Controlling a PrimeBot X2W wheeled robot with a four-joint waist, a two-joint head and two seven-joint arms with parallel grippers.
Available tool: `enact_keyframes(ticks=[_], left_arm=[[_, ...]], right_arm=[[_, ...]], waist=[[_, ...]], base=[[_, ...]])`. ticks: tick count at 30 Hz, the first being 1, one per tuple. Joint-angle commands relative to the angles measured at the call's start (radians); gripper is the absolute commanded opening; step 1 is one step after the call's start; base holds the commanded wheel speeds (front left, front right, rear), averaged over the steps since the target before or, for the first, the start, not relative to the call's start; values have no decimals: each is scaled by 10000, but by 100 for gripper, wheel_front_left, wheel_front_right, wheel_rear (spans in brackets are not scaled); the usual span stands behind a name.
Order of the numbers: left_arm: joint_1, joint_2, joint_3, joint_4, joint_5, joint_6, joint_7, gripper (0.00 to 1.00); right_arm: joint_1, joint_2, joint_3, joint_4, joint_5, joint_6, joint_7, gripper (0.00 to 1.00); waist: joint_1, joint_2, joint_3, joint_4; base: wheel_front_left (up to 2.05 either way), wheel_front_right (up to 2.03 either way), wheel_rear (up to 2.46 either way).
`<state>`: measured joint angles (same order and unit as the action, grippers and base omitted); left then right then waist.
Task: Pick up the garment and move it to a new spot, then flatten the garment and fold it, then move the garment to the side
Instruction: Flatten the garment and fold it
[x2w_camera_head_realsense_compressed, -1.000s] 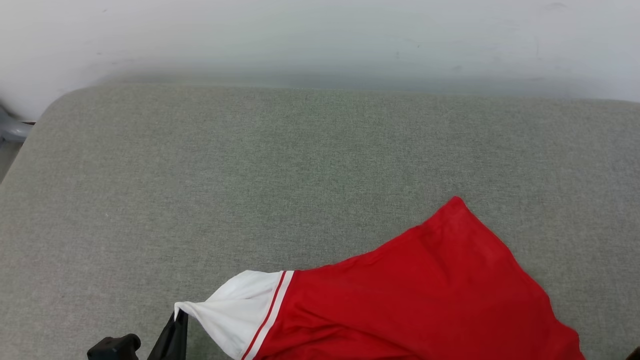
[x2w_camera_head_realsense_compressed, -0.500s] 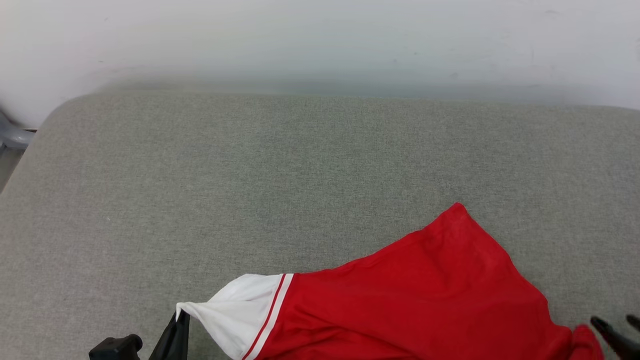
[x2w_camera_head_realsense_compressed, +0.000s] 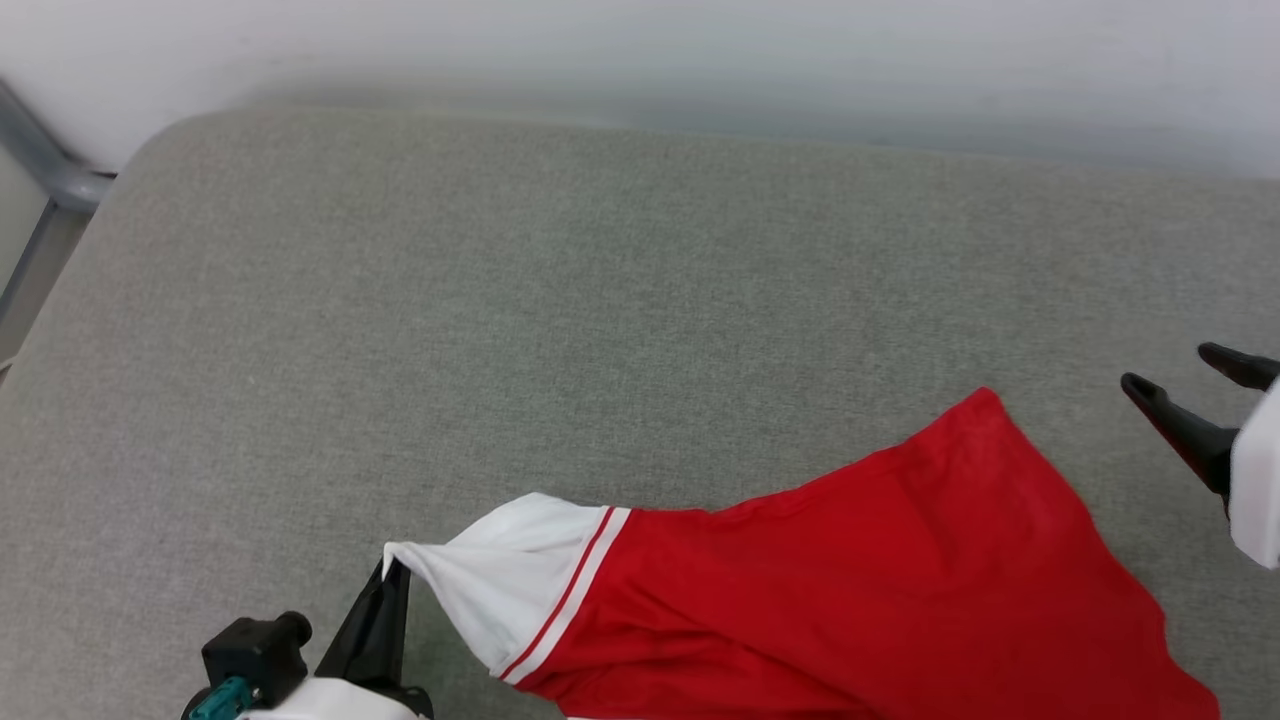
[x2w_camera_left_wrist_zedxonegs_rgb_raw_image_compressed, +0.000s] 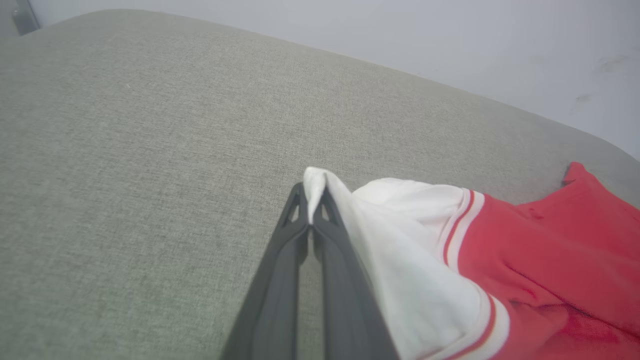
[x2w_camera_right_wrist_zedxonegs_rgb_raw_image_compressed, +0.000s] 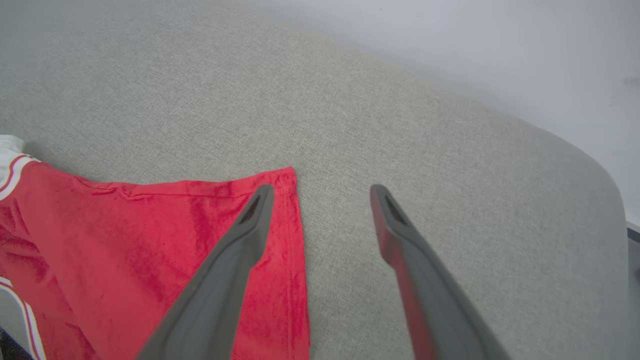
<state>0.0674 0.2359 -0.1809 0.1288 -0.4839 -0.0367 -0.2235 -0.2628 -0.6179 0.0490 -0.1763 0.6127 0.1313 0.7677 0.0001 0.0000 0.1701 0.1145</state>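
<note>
Garment (x2w_camera_head_realsense_compressed: 850, 590) lies on cushion (x2w_camera_head_realsense_compressed: 600, 300) (sleeve pinched by left hand (x2w_camera_head_realsense_compressed: 392, 578)).

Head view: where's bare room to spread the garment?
Bare cushion between the garment and the far wall, and left of the white sleeve. Crowded near edge: garment, left gripper pinching the sleeve, open right gripper beside its far corner.

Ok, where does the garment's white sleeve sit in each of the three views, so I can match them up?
Head view: white sleeve at the bottom, left of centre, its tip pinched in the left gripper.
Left wrist view: white sleeve from centre to lower right.
Right wrist view: white sleeve as a sliver at the far left edge.
Shared landmark: the far red corner of the garment.
</note>
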Motion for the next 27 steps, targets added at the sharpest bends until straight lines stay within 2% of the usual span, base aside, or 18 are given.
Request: enact_keyframes(ticks=[1, 8, 12, 18, 22, 27], left_arm=[[-192, -35, -3, -53, 58, -39, -52, 0], [-655, -163, -192, -63, 112, -133, -138, 0], [-900, -268, -282, -8, 142, -175, -198, 0], [-1248, -424, -428, 58, 173, -276, -274, 0], [-1471, -501, -489, 129, 180, -342, -326, 0], [-1629, -573, -510, 265, 199, -413, -366, 0]], right_arm=[[-382, -107, 247, 136, -78, -11, 228, 100], [-2090, -531, 2220, 1385, -67, -11, 1970, 100], [-2793, -575, 3012, 2115, -194, -12, 2433, 100], [-3418, -538, 3956, 3269, -275, -12, 2562, 100], [-3579, -301, 4379, 4086, -260, -11, 2167, 100], [-3356, -148, 5386, 4848, -112, -8, 1888, 100]], waist=[[-1, 0, 233, 195], [-1, 0, 782, 575], [-1, 0, 1080, 776], [-1, 0, 1574, 1030], [-1, 0, 1882, 1146], [-1, 0, 2101, 1201]], base=[[0, 0, 0], [0, 0, 0], [0, 0, 0], [0, 0, 0], [0, 0, 0], [0, 0, 0]])
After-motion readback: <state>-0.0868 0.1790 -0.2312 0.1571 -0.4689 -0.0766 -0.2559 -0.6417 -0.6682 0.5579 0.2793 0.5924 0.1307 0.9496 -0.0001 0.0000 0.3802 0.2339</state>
